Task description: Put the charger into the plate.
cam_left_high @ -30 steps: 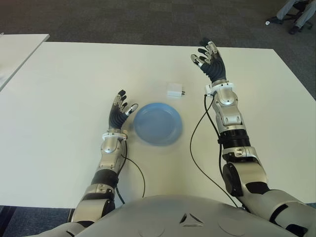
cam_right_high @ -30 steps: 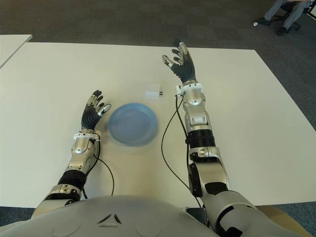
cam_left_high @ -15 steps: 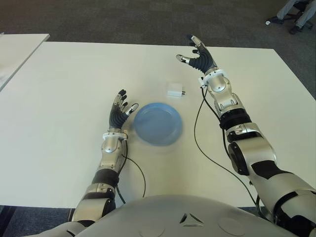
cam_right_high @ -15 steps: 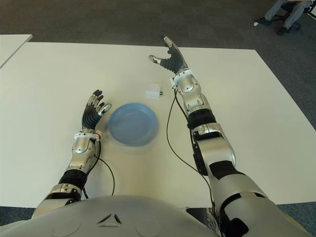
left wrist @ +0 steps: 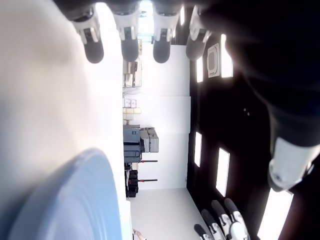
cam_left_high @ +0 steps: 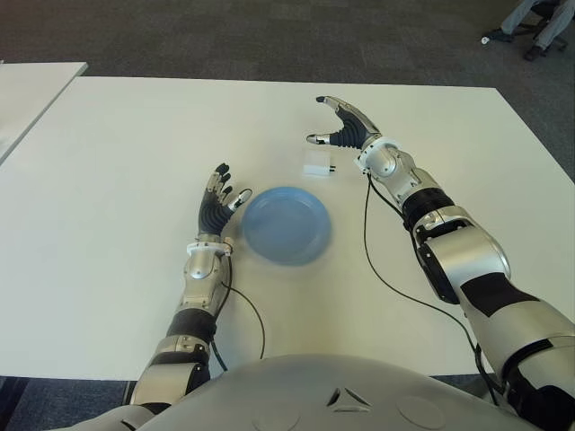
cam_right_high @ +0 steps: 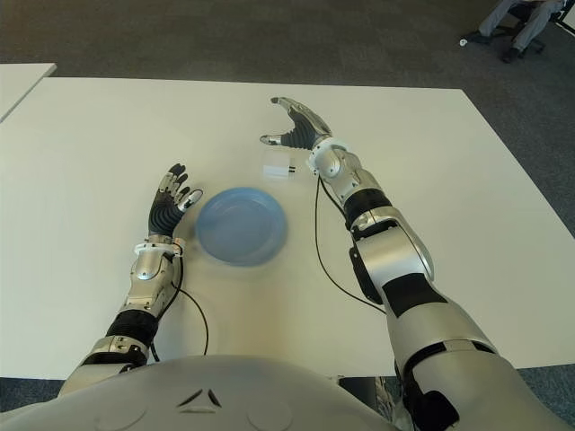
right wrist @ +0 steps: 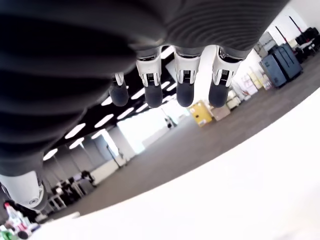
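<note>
One white charger (cam_left_high: 317, 164) lies on the worktop (cam_left_high: 117, 162), just beyond the one blue plate (cam_left_high: 287, 224). The right hand (cam_left_high: 349, 129) hovers above it (seemingly not touching), fingers spread; the left hand (cam_left_high: 216, 203) shows left of the plate, fingers open.

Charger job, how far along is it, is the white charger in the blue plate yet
Not yet. The small white charger lies on the white table, apart from the round blue plate, which holds nothing. In hand: the right hand is open above the charger's far side, not touching it. The left hand shows open beside the plate's left edge. Left: grasp, carry, release in the plate.
</note>
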Action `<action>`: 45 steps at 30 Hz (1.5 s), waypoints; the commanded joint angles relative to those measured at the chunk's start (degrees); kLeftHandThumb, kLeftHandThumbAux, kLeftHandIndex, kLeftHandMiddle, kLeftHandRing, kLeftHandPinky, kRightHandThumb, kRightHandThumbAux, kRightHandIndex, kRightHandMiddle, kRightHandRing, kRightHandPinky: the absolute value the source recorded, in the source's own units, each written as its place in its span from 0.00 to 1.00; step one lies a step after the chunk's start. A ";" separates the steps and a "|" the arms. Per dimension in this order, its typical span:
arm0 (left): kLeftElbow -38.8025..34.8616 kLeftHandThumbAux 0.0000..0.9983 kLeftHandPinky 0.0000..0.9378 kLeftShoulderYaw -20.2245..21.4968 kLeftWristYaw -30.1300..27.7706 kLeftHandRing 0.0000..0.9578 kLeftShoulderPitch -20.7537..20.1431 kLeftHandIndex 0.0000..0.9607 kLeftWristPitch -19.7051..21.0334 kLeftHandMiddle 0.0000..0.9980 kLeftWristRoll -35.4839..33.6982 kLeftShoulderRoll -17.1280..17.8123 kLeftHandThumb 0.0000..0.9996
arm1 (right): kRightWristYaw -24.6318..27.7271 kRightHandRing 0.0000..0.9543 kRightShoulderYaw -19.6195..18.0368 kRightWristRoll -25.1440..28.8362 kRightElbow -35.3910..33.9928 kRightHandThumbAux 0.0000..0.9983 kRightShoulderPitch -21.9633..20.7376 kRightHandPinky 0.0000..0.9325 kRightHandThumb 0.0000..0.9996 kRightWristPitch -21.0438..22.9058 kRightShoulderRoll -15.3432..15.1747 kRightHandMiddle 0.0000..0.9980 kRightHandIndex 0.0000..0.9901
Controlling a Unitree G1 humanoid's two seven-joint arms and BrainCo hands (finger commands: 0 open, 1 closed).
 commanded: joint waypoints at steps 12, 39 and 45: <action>-0.94 0.59 0.08 -1.41 -0.12 0.07 4.48 0.00 2.84 0.07 -0.02 -0.70 0.00 | 1.37 0.03 1.87 -0.74 5.65 0.46 -2.59 0.01 0.39 1.19 1.22 0.03 0.00; -6.15 0.59 0.07 -2.08 -0.36 0.06 7.87 0.00 4.03 0.07 -0.61 -0.49 0.00 | 0.48 0.00 4.74 -2.30 9.57 0.46 0.56 0.04 0.42 1.63 3.27 0.00 0.00; -7.91 0.58 0.07 -2.25 -0.17 0.06 9.06 0.00 4.50 0.07 -0.47 -0.65 0.00 | 0.15 0.00 5.66 -3.05 9.89 0.47 1.68 0.05 0.40 1.59 3.31 0.00 0.00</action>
